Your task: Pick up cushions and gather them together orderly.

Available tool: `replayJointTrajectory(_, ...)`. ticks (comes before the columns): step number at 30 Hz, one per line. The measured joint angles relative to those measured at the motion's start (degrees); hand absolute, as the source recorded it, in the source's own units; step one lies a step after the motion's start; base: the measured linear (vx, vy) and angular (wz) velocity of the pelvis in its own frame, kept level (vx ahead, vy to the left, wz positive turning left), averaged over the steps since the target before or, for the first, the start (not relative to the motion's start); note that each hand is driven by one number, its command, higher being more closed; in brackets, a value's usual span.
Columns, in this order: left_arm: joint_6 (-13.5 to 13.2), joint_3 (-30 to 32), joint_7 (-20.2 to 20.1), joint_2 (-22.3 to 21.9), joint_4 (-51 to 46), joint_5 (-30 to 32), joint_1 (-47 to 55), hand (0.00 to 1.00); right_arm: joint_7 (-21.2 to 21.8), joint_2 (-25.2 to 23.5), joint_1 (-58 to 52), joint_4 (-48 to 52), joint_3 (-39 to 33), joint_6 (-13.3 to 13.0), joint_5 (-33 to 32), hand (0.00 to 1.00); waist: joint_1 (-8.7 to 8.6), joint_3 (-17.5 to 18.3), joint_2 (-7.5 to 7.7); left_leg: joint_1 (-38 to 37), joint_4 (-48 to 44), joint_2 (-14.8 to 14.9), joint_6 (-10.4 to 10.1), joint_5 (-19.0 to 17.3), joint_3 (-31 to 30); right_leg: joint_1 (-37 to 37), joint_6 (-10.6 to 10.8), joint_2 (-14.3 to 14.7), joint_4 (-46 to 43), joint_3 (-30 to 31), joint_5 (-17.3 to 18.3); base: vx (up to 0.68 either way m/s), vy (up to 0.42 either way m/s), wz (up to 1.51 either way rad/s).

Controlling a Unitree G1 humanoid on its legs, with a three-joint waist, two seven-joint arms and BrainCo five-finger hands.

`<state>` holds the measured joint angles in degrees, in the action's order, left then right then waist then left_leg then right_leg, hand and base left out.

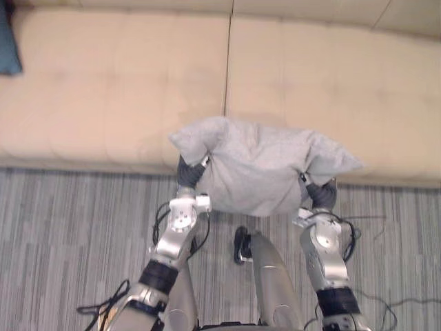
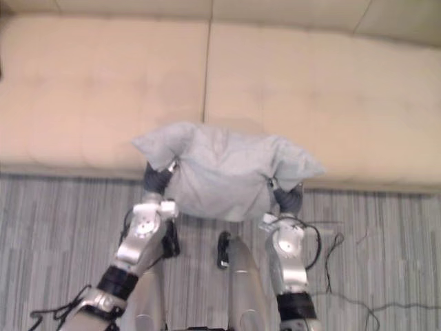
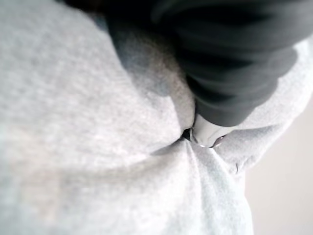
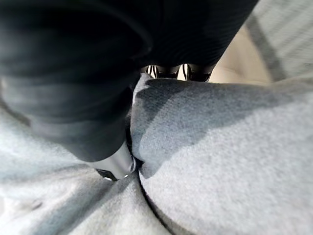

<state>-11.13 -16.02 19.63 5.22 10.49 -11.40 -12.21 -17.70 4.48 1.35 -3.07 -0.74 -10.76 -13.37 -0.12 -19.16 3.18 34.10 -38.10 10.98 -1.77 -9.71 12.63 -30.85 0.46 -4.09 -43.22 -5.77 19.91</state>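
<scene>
Pinches a gathered fold of the grey cushion (image 1: 258,169) with the left robot hand (image 3: 209,133), with a silver digit sunk deep into the crease and the dark ribbed cover just beside it. Clamps the cushion's other end with the right robot hand (image 4: 116,165) in the same way, with the thumb pressed into a fold and the dark-tipped fingers (image 4: 168,71) hooked over the cloth's edge on the far side. Holds the cushion up between the two, crumpled and sagging in the middle, with a pointed corner sticking out past each wrist. Poises it above the front edge of the beige sofa (image 1: 103,83), partly over the seat and partly over the striped grey carpet (image 1: 62,227). Shows the seam (image 1: 227,62) between the two seat pads running back from just behind the held cushion. Well apart, at the sofa's far left end: a dark blue-green thing (image 1: 8,41), too cropped to identify.
</scene>
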Motion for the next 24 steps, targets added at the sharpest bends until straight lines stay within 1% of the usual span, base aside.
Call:
replayJointTrajectory(1, -0.01, -0.15, -0.47, 0.0, -0.81, -0.05, 1.85, 1.0, 0.82, 0.03, -2.22, 1.24, 0.58, -0.23, 0.0, 1.0, 0.12, 0.62, 0.11, -3.41, 2.0, -0.1, 0.03, -0.03, 0.95, 3.13, 0.4, 0.08, 2.46, 0.28, -0.54, 0.18, 0.083, -0.2)
replayJointTrajectory(3, -0.01, -0.19, -1.34, 0.08, -2.69, -0.1, 5.62, 1.0, 1.89, 0.02, -6.15, 3.12, 1.36, -0.22, 0.02, 1.0, 0.17, 2.21, -0.04, -7.65, 4.6, 0.01, -0.21, -0.4, 2.23, 7.31, 0.48, 0.48, 6.41, 0.69, -1.31, 0.15, 0.082, -0.29)
replayJointTrajectory(4, -0.11, -0.21, -1.84, 0.07, -3.21, -0.13, 7.24, 1.0, 2.41, 0.01, -7.54, 3.48, 1.57, -0.19, 0.09, 1.0, 0.38, 2.72, -0.04, -9.85, 5.89, 0.19, -0.39, -0.66, 2.9, 9.16, 0.9, 0.88, 8.13, 1.3, -1.61, 0.11, 0.069, -0.32)
replayJointTrajectory(5, -0.25, -0.22, -2.23, 0.07, -3.4, -0.15, 8.15, 1.0, 2.78, -0.01, -8.31, 3.64, 1.62, -0.19, 0.34, 1.0, 0.43, 3.14, -0.13, -11.01, 6.46, 0.31, -0.44, -0.8, 3.36, 10.17, 1.14, 1.04, 9.15, 1.56, -1.71, 0.11, 0.061, -0.35)
replayJointTrajectory(7, -0.59, -0.81, -3.26, 0.09, -5.07, -1.05, 12.69, 1.0, 3.99, -0.14, -11.67, 4.66, 1.67, -0.31, 2.34, 1.0, 0.4, 6.03, -0.29, -14.76, 8.48, 0.41, -0.8, -2.0, 5.32, 13.2, 1.49, 1.51, 12.29, 3.17, -2.1, 0.15, 0.076, -0.39)
replayJointTrajectory(9, -0.73, -1.21, -3.77, 0.14, -5.08, -1.57, 14.37, 1.0, 4.19, 0.04, -12.02, 4.02, 1.66, -0.18, 3.69, 1.0, 0.1, 7.0, -0.44, -16.95, 8.96, 0.11, -1.17, -2.95, 5.96, 14.79, 1.58, 1.67, 13.18, 4.68, -2.56, 0.14, 0.07, -0.43)
replayJointTrajectory(10, -0.72, -1.56, -3.98, 0.54, -5.03, -2.45, 15.05, 1.0, 4.27, 0.33, -11.5, 2.5, 1.66, -0.28, 4.6, 1.0, 0.0, 7.23, -0.55, -18.98, 9.8, 0.19, -1.12, -3.8, 7.43, 15.06, 3.16, 1.68, 12.2, 5.29, -3.6, 0.13, 0.064, -0.5)
replayJointTrajectory(11, -0.73, -1.57, -4.04, 0.72, -4.91, -2.56, 15.24, 1.0, 4.32, 0.35, -10.91, 1.45, 1.66, -0.35, 4.66, 1.0, -0.04, 7.26, -0.6, -19.63, 10.18, 0.2, -1.16, -3.93, 7.84, 14.88, 4.22, 1.64, 10.92, 5.31, -4.37, 0.12, 0.052, -0.56)
replayJointTrajectory(12, -0.7, -1.76, -4.29, 1.31, -3.8, -3.04, 15.2, 1.0, 4.34, 0.31, -9.55, -1.73, 1.66, -0.22, 4.77, 1.0, -0.23, 7.29, -0.69, -21.62, 11.13, 0.27, -1.33, -3.85, 8.9, 13.71, 6.27, 1.25, 7.59, 5.13, -6.24, 0.1, 0.043, -0.43)
replayJointTrajectory(13, -0.63, -2.15, -4.8, 2.0, -2.49, -3.5, 15.17, 1.0, 4.45, 0.35, -8.94, -4.74, 1.68, 0.03, 4.79, 1.0, -0.93, 7.38, -0.83, -23.34, 11.51, 0.1, -1.22, -3.94, 8.97, 13.19, 6.07, 0.9, 4.68, 4.49, -7.8, 0.13, 0.04, -0.37)
replayJointTrajectory(15, -0.26, -2.74, -5.05, 2.73, -1.45, -3.51, 15.18, 1.0, 5.15, 0.79, -8.77, -7.55, 1.68, 0.17, 4.59, 1.0, -1.5, 7.39, -0.84, -26.01, 14.0, -0.69, -0.94, -4.23, 8.75, 12.27, 5.33, -0.17, 1.39, 2.86, -10.17, 0.09, 0.01, -0.19)
replayJointTrajectory(16, -0.18, -2.96, -5.14, 3.07, -0.96, -3.51, 15.22, 1.0, 5.48, 1.31, -8.78, -8.46, 1.77, 0.39, 4.56, 1.0, -1.88, 7.34, -1.17, -27.22, 15.44, -0.73, -0.59, -4.42, 8.66, 11.5, 4.54, -0.52, 0.22, 2.38, -10.69, 0.09, -0.028, -0.09)
replayJointTrajectory(17, -0.12, -3.05, -5.31, 3.3, -0.36, -3.51, 15.29, 1.0, 5.82, 1.68, -8.82, -9.28, 2.1, 0.66, 4.49, 1.0, -2.36, 7.69, -1.4, -28.27, 16.83, -0.92, -0.76, -4.33, 8.7, 11.73, 2.81, -0.68, 1.27, 2.03, -8.56, 0.13, -0.038, -0.07)
replayJointTrajectory(18, -0.01, -3.03, -5.32, 3.49, -0.23, -3.64, 15.22, 1.0, 6.27, 2.34, -8.71, -9.31, 2.69, 0.91, 4.42, 1.0, -2.54, 7.69, -1.52, -29.33, 18.28, -1.32, -1.07, -4.46, 8.63, 11.55, 2.46, -1.02, 5.06, 2.41, -7.02, 0.17, -0.062, -0.09)
replayJointTrajectory(19, -0.01, -3.03, -5.33, 3.59, -0.15, -3.91, 15.22, 1.0, 6.56, 2.98, -8.67, -9.31, 3.03, 0.97, 4.42, 1.0, -2.61, 7.68, -1.7, -30.12, 19.28, -1.59, -1.25, -4.5, 8.51, 11.21, 2.64, -0.88, 8.95, 3.53, -7.11, 0.15, -0.052, -0.07)
replayJointTrajectory(20, 0.01, -3.12, -5.61, 3.67, 0.51, -4.01, 15.26, 1.0, 6.84, 3.69, -8.99, -9.37, 3.23, 1.16, 4.42, 1.0, -2.86, 8.35, -2.1, -30.38, 19.93, -1.88, -2.34, -4.49, 8.1, 11.23, 3.45, -0.37, 16.44, 4.92, -9.5, 0.19, -0.081, 0.12)
replayJointTrajectory(21, 0.03, -3.26, -6.24, 4.02, 1.02, -4.13, 15.2, 1.0, 7.11, 3.94, -9.45, -9.36, 3.26, 1.2, 4.35, 1.0, -3.19, 8.99, -1.56, -30.41, 19.57, -2.81, -3.13, -4.78, 7.14, 12.33, 2.89, -0.9, 22.92, 6.67, -14.64, 0.24, -0.127, 0.33)
replayJointTrajectory(22, 0.2, -3.76, -6.55, 3.05, 3.12, -4.42, 14.8, 1.0, 7.57, 4.98, -9.37, -10.3, 3.18, 1.27, 4.19, 1.0, -3.54, 9.19, -3.6, -30.32, 18.1, -1.57, -4.31, -5.29, 4.95, 12.7, 1.86, -0.16, 21.65, 5.68, -15.19, 0.26, -0.133, 0.27)
replayJointTrajectory(23, 0.32, -4.21, -6.62, 2.69, 3.82, -4.46, 15.13, 1.0, 7.66, 5.79, -9.5, -10.9, 3.17, 1.38, 4.19, 1.0, -3.29, 9.94, -4.7, -30.38, 17.98, -0.81, -4.58, -5.32, 3.89, 12.91, 1.22, 0.57, 21.43, 5.17, -14.16, 0.3, -0.154, 0.11)
replayJointTrajectory(24, 0.36, -4.51, -6.9, 2.63, 4.35, -4.49, 15.41, 1.0, 7.73, 6.14, -9.44, -11.29, 3.15, 1.73, 4.21, 1.0, -3.02, 10.31, -5.39, -30.41, 17.38, 0.05, -5.18, -4.65, 3.18, 13.31, 0.64, 1.26, 21.13, 4.78, -13.21, 0.3, -0.158, 0.12)
